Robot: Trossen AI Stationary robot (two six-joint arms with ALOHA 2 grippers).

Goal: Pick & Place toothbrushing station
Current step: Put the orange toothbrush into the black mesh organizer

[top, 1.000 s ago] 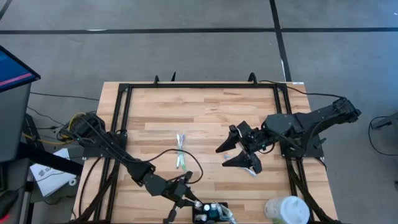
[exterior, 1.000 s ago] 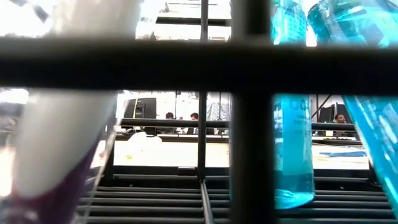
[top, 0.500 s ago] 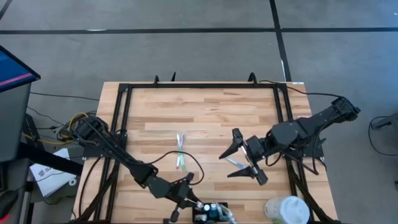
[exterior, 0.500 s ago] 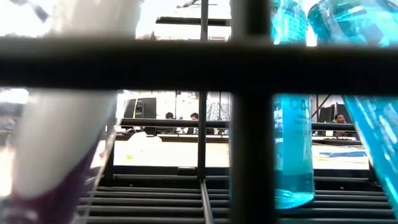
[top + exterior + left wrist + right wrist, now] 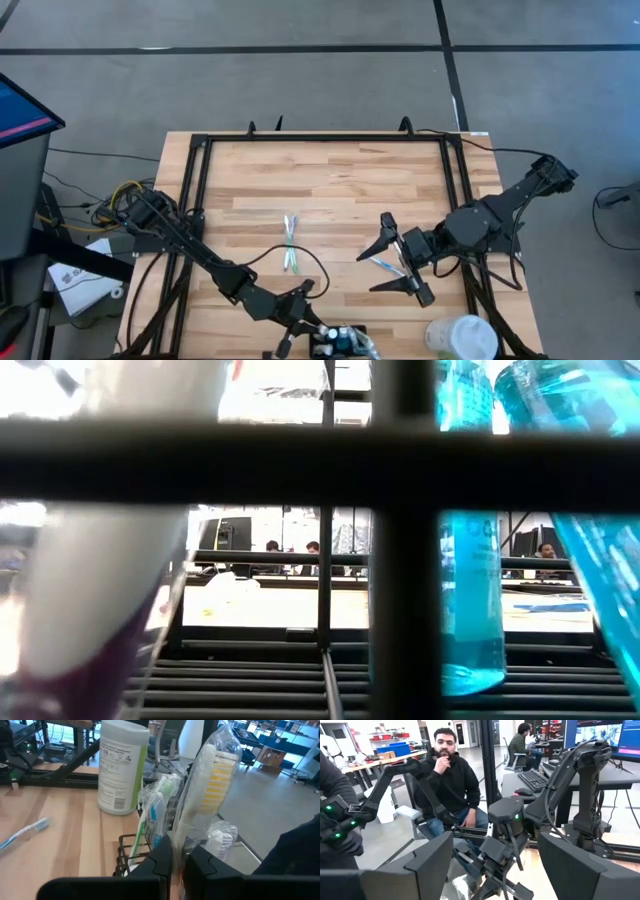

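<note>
Black wire makes up the toothbrushing station (image 5: 340,343), a low rack at the near edge of the wooden table (image 5: 330,180), between the arms. The left gripper (image 5: 172,865) sits over it, its fingers pinched shut on a wrapped yellow-bristled toothbrush (image 5: 210,790) standing among other wrapped brushes. The right gripper (image 5: 402,263) hovers with fingers spread wide above a blue toothbrush (image 5: 381,264) lying flat, apparently not touching it. A white wipes canister (image 5: 460,337) stands near the right corner.
</note>
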